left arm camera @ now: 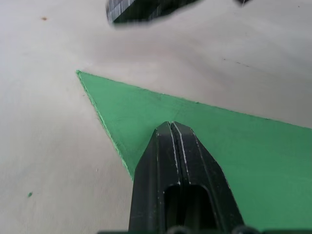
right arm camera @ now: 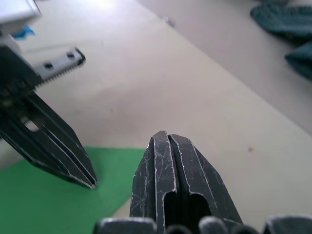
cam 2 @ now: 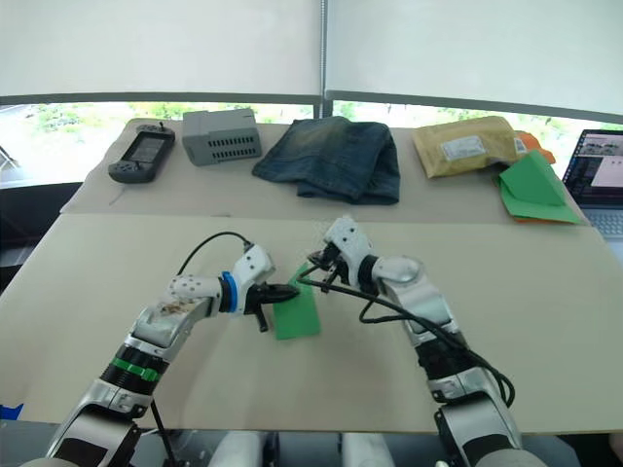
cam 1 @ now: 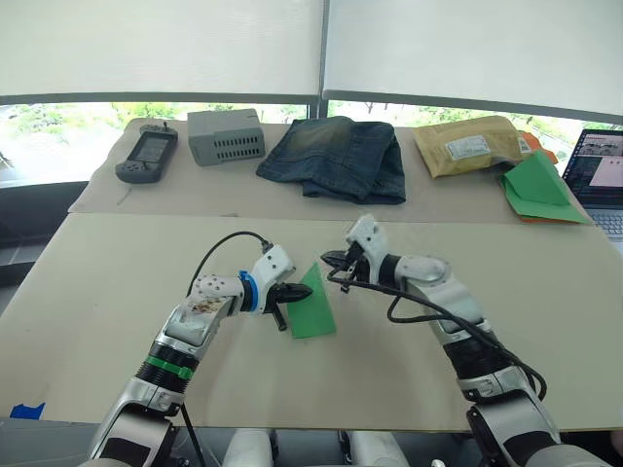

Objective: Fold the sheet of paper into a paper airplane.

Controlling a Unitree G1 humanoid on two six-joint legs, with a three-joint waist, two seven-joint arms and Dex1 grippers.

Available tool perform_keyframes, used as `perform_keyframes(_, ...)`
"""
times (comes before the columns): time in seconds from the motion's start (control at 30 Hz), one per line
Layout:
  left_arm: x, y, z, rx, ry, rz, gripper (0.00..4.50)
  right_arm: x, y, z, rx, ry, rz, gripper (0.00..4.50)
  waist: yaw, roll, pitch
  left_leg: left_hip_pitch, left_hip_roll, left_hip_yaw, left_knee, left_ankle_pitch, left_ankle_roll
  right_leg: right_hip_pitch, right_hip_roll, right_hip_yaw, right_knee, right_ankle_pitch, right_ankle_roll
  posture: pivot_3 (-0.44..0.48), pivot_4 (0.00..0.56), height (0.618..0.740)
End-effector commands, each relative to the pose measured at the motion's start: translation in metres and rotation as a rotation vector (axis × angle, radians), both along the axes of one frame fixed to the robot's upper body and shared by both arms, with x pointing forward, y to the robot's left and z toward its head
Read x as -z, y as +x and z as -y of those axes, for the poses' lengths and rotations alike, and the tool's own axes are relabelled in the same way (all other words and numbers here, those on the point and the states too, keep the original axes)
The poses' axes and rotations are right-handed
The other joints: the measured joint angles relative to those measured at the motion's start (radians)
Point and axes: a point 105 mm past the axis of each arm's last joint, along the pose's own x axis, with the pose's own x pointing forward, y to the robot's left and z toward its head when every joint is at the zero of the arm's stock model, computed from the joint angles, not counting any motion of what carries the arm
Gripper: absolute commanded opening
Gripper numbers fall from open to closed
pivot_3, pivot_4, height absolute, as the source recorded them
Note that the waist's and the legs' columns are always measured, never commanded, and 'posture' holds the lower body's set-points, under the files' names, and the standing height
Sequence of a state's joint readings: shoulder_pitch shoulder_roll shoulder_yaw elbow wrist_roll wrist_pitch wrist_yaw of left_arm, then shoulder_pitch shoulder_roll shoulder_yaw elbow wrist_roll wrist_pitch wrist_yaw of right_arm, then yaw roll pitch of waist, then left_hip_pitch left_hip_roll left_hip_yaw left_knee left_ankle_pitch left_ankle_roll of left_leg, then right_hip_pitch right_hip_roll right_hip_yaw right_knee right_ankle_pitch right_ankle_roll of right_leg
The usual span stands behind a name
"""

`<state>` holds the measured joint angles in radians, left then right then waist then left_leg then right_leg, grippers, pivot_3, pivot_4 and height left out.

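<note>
A: Two tables in frame. Big near table (cam 1: 117, 292) carries the work; far table (cam 1: 224, 190) holds jeans (cam 1: 336, 158), a padded envelope (cam 1: 467, 144), a grey box (cam 1: 226, 135), a handheld device (cam 1: 147, 156). Green paper stack (cam 1: 540, 190) with orange edges at the far right, laptop (cam 1: 599, 175) beside it.

B: Task item?

A: Sheet of paper (cam 1: 313, 304), mid-table, towards the near edge. Already folded down to a narrow pointed piece, lying flat in the left wrist view. I'd judge mid-fold, not yet an airplane.

B: End effectors?

A: Left end effector (cam 1: 292, 292) has its fingers pressed together, tips on the sheet's middle; looks like pinning or pressing, not clamping the paper. Right end effector (cam 1: 336, 261) fingers also together, holding nothing, just off the sheet's far corner.

B: Next move?

A: My guess: left pins, right opens to lift a free edge for the next crease. Thin paper, so it slips easily.

B: Any readable text?

A: None. Envelope label and laptop screen too small to read.
</note>
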<state>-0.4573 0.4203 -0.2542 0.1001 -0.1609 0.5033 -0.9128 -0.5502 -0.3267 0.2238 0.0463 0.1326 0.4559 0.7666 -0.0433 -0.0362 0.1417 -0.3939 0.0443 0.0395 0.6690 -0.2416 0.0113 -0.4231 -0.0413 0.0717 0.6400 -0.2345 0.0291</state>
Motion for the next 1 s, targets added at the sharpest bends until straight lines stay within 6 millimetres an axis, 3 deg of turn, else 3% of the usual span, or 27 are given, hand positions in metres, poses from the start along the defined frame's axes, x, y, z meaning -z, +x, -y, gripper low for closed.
perform_keyframes(0.03,0.011,-0.002,0.0,-0.007,0.022,-0.036,0.0,0.007,-0.004,-0.002,-0.014,-0.006,-0.026,0.05,0.001,0.0,0.0,0.0,0.0,0.0,0.0,0.0,0.0,0.0,0.0,0.0,0.0,0.0,0.0,0.0,0.15,0.734)
perform_keyframes(0.4,0.011,0.0,0.0,-0.006,0.024,-0.033,0.0,0.051,-0.019,-0.001,-0.018,-0.045,-0.141,0.05,0.002,0.0,0.0,-0.001,0.0,0.0,0.0,0.0,0.0,0.0,0.0,0.0,-0.001,0.0,0.0,0.0,0.15,0.734)
perform_keyframes(1.0,0.013,-0.003,0.006,0.027,0.022,-0.041,0.0,0.068,-0.082,0.014,-0.105,-0.055,-0.258,0.05,0.013,0.0,0.0,0.001,0.0,0.0,0.0,0.0,0.0,0.001,0.0,0.0,-0.002,-0.001,0.001,0.0,0.15,0.734)
